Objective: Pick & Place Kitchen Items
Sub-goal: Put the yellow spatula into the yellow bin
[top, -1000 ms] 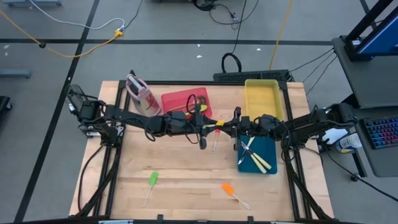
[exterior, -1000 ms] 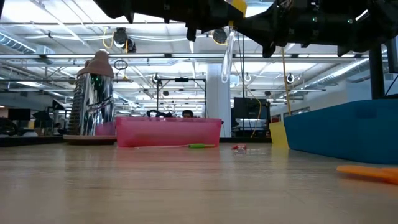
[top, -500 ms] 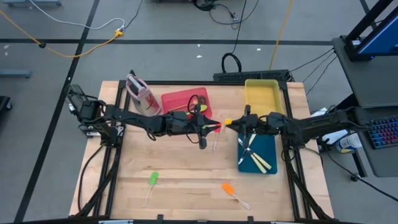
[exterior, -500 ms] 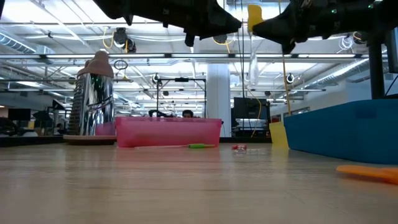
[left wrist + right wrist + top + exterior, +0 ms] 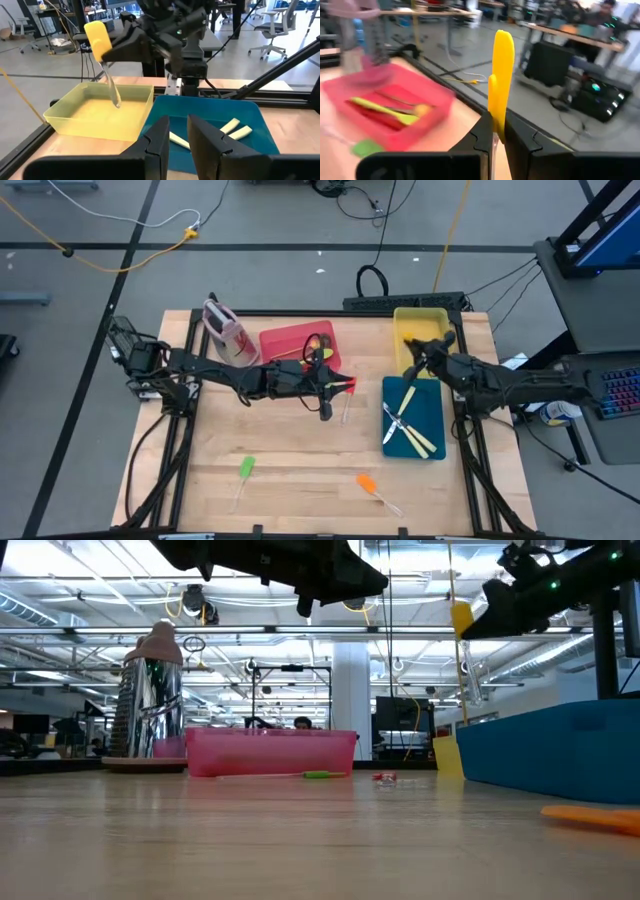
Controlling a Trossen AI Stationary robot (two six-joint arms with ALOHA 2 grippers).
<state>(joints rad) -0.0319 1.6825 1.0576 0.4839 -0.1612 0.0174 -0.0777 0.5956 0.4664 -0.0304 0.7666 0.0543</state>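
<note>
The yellow spatula (image 5: 501,75) is pinched between the fingers of the right gripper (image 5: 495,131), and in the left wrist view it hangs head up above the yellow tray (image 5: 70,117). Just past those fingers sits the blue tray (image 5: 436,402) with cream-handled knives (image 5: 416,435) in it. The left gripper (image 5: 176,134) waits over the middle of the table (image 5: 300,480) with its fingers a small way apart and holding nothing, near the red tray (image 5: 285,340), and open wood lies in front with a green spatula (image 5: 245,468) and an orange spatula (image 5: 367,484) on it.

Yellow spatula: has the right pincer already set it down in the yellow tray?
No, the right pincer holds the yellow spatula in the air, its clear handle hanging above the yellow tray.
</note>
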